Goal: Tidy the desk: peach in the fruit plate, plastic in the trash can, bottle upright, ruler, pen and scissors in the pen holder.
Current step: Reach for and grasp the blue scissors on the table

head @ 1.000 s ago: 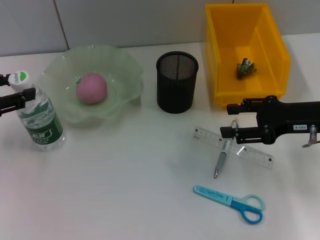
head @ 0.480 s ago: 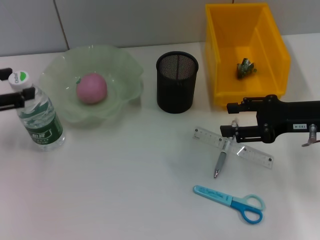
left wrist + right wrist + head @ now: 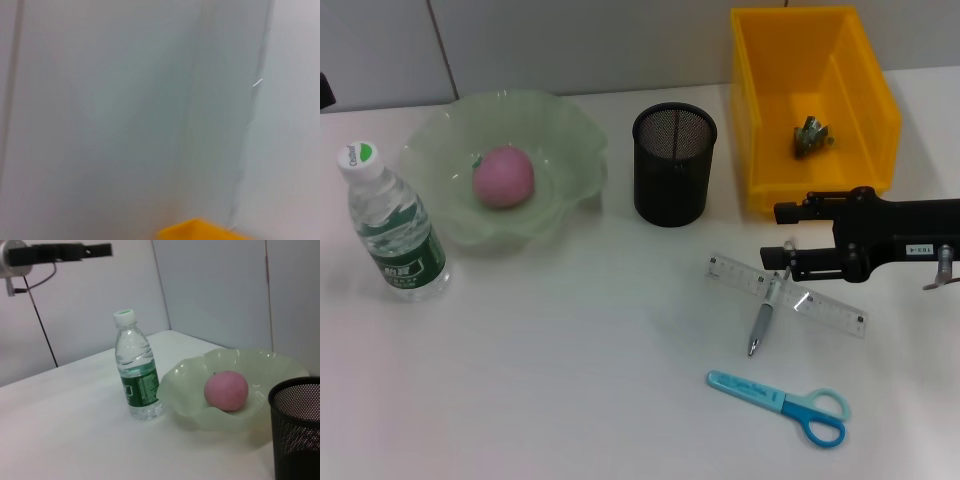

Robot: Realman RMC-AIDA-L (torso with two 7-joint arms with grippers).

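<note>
Ruler [image 3: 788,294], clear plastic with printed graduations, lies flat on the table [image 3: 570,360] with the pen [image 3: 763,318] crossing it. Right gripper [image 3: 778,239] hovers well above the table near their crossing, fingers spread wide, holding nothing. Scissors [image 3: 782,403] lie nearby. Left gripper [image 3: 97,249] is raised well above the upright bottle [image 3: 391,226]; its opening cannot be judged.

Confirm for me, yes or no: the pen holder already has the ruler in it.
No, the ruler lies flat on the desk beside the pen, apart from the black mesh pen holder.
</note>
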